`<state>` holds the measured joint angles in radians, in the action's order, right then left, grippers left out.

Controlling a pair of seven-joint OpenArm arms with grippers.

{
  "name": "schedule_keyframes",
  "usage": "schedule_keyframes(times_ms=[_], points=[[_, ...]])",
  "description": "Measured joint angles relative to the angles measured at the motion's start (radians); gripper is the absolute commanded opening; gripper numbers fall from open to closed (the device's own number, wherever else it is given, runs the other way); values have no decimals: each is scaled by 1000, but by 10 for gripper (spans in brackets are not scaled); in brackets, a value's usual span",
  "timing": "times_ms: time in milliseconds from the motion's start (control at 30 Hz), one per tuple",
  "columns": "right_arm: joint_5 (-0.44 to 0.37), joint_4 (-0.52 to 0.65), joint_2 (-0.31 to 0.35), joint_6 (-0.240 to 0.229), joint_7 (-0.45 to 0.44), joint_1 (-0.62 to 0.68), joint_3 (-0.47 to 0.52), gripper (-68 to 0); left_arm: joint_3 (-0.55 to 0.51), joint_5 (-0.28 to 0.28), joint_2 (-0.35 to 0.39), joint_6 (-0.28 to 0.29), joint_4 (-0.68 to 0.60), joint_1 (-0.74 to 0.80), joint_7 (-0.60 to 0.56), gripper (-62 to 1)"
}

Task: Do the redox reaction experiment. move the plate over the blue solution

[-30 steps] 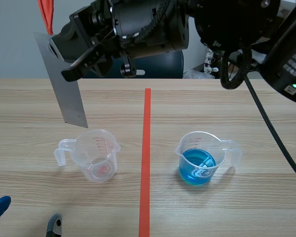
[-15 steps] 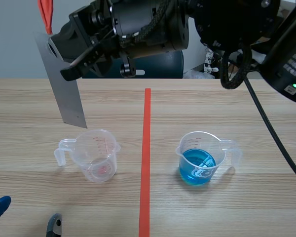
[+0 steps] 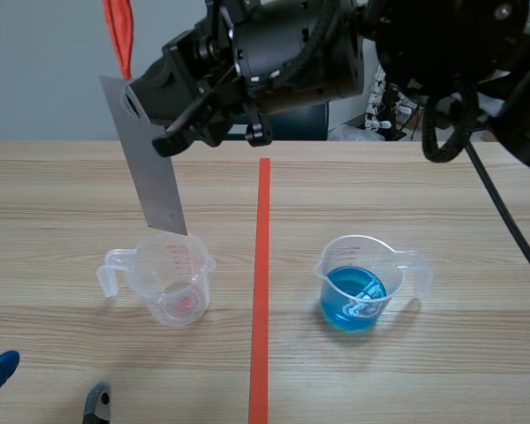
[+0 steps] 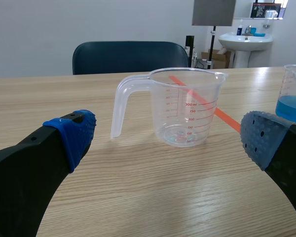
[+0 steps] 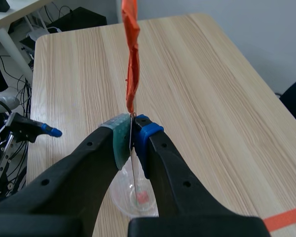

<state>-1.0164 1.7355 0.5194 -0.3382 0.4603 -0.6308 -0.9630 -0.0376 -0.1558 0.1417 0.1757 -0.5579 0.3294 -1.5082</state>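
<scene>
Pads [image 5: 119, 138] of the right gripper [image 5: 132, 140] pinch the metal plate [image 3: 155, 177] near its top edge. The plate has shifted toward the tape line [image 3: 261, 265] and now hangs above the empty measuring cup [image 3: 172, 278], well short of the blue solution [image 3: 353, 296]. The left gripper [image 4: 165, 138] sits spread wide at the near-left corner of the tabletop [image 3: 406, 194].

We see a clear plastic measuring cup [image 3: 172, 278] standing upright on a light wooden table [image 3: 406, 185], with red markings on its wall and a pinkish trace at its bottom. Its handle points away from the orange-red tape line [image 3: 261, 265] nearby. Beyond the table are a dark blue chair [image 4: 128, 57] and a white sink [image 4: 245, 37].
</scene>
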Motion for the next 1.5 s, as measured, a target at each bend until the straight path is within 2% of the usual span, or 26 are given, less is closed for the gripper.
schedule_keyframes(times_ms=[133,167,233,300,433,500,667,733,867,1000,1167,1233,1367,1500], points=[[-82,0,89,-63,-52,0,0,-669,0,0,0,0,0,0,0,10],[-96,0,110,-67,-52,0,0,-669,0,0,0,0,0,0,0,10],[-100,0,154,-76,-64,0,0,-669,0,0,0,0,0,0,0,10],[-103,0,203,-104,-85,0,0,-669,0,0,0,0,0,0,0,10],[-110,0,300,-136,-169,0,0,-669,0,0,0,0,0,0,0,10],[-109,3,352,-175,-196,0,0,-669,0,0,0,0,0,0,0,10],[-109,39,488,-210,-282,0,0,-669,0,0,0,0,0,0,0,10],[-109,51,546,-254,-334,0,0,-669,0,0,0,0,0,0,0,9],[-109,80,662,-289,-435,0,0,-669,0,0,8,-7,-50,35,0,-7],[-109,95,764,-332,-494,0,0,-669,0,0,51,-8,-200,129,0,-84],[-107,96,866,-330,-563,0,0,-669,0,10,133,-8,-404,266,0,-232],[-107,96,898,-336,-580,0,0,-669,0,40,167,-8,-473,319,-1,-295],[-107,96,935,-336,-594,0,0,-669,0,136,245,-8,-573,409,0,-415],[-101,95,938,-338,-591,0,0,-669,0,179,352,-8,-643,471,0,-537]])
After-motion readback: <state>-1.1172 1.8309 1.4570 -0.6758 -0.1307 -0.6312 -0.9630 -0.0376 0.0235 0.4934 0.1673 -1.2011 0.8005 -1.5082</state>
